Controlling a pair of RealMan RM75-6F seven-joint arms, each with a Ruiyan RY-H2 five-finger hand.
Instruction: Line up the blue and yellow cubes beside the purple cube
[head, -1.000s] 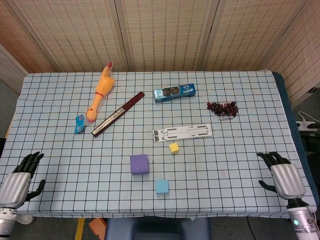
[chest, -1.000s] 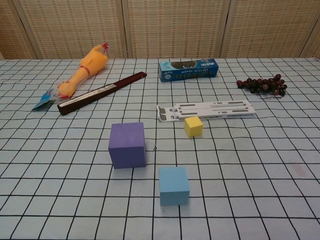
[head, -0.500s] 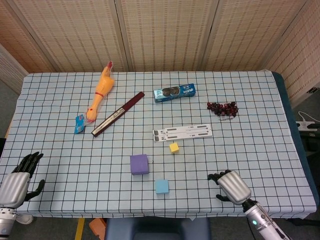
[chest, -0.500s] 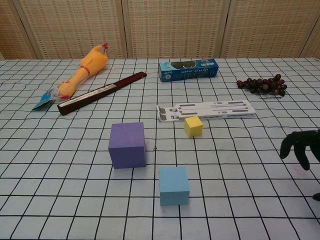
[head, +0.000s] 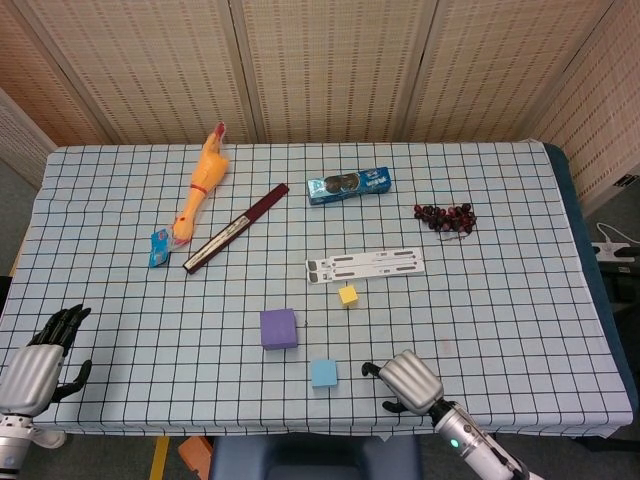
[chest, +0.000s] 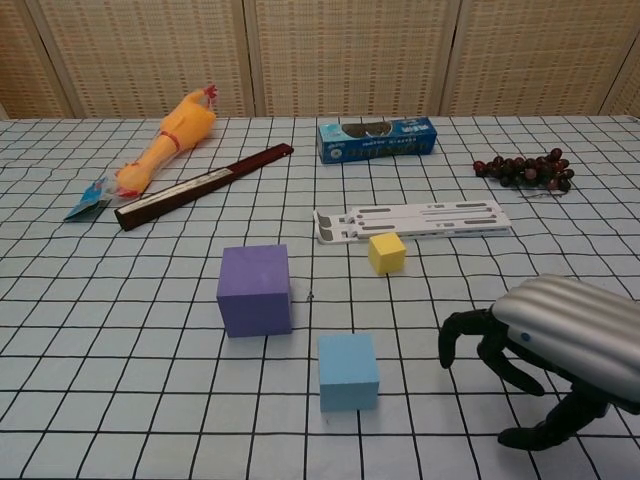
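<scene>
The purple cube (head: 279, 328) (chest: 255, 289) sits on the checked tablecloth near the front middle. The blue cube (head: 323, 373) (chest: 348, 370) lies just in front and to its right. The small yellow cube (head: 348, 295) (chest: 387, 252) rests further back, against the white flat stand. My right hand (head: 405, 380) (chest: 545, 345) hovers low to the right of the blue cube, apart from it, fingers spread and holding nothing. My left hand (head: 40, 365) rests at the front left corner, open and empty; the chest view does not show it.
A white flat stand (head: 365, 266) (chest: 412, 222) lies behind the yellow cube. Further back are a blue snack box (head: 348, 185), dark grapes (head: 446, 217), a dark red folded fan (head: 235, 229) and a rubber chicken (head: 200, 190).
My right hand has swept left along the front of the table, from the right edge to close beside the blue cube. The cubes and the left hand have not moved.
</scene>
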